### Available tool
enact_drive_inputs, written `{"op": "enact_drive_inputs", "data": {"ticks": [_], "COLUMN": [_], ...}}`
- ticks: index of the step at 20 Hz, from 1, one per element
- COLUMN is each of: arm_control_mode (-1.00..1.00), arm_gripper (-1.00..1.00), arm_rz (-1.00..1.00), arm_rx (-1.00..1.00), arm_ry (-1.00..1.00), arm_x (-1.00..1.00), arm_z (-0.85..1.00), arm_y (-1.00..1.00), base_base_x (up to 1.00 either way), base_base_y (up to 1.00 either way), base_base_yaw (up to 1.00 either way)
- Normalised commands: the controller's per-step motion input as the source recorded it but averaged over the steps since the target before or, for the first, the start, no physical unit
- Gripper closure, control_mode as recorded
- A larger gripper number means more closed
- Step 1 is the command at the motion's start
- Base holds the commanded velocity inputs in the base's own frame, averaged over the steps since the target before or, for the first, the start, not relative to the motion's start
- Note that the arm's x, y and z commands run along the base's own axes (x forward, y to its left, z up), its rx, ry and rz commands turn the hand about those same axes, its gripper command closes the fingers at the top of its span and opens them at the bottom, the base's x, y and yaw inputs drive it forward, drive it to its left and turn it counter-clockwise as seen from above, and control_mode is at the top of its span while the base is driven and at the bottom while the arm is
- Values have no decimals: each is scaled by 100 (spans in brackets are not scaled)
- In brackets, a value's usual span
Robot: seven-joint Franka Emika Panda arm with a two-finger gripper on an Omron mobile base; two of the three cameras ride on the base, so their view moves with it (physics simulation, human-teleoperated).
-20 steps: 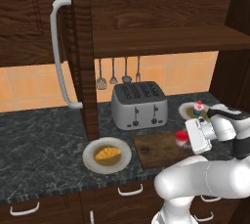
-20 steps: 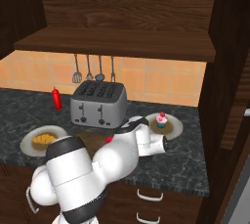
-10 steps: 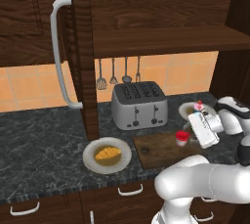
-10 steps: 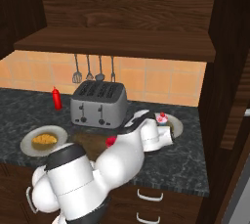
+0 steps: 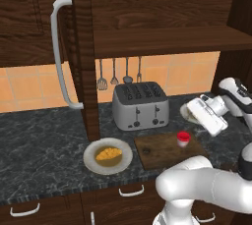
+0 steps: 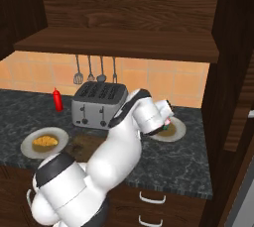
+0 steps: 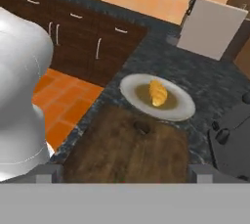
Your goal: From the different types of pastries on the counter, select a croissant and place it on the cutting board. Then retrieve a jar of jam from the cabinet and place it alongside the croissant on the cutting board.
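My hand (image 5: pixel 196 108) is raised, fingers spread apart, gripping nothing. Below it, the jar of jam (image 5: pixel 183 139) stands on the cutting board (image 5: pixel 157 151). Beyond the board, the croissant (image 5: pixel 109 154) lies on a grey plate (image 5: pixel 92 160). The cupcake is partly hidden behind my wrist.

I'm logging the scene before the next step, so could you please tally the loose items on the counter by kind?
Plates: 2
Croissant: 1
Cutting board: 1
Jam jar: 1
Toaster: 1
Red bottle: 1
Cupcake: 1
Total: 8
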Motion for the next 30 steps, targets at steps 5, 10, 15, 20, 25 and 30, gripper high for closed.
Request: {"op": "enact_drive_inputs", "data": {"ticks": [5, 10, 15, 20, 25, 30], "arm_control_mode": [-100, -100, -100, -100, -100, -100], "arm_gripper": [-100, -100, -100, -100, -100, -100], "arm_rz": [25, 28, 23, 11, -2, -28], "arm_rx": [-31, -27, -4, -4, -16, -24], "arm_ry": [-21, -22, 4, 1, -12, -30], "arm_x": [-7, -2, 0, -14, -39, -20], "arm_z": [67, 91, 27, 6, 1, -3], "arm_y": [34, 16, 67, 90, 100, 100], "base_base_x": [0, 0, 0, 0, 0, 0], "base_base_y": [0, 0, 0, 0, 0, 0], "base_base_yaw": [0, 0, 0, 0, 0, 0]}}
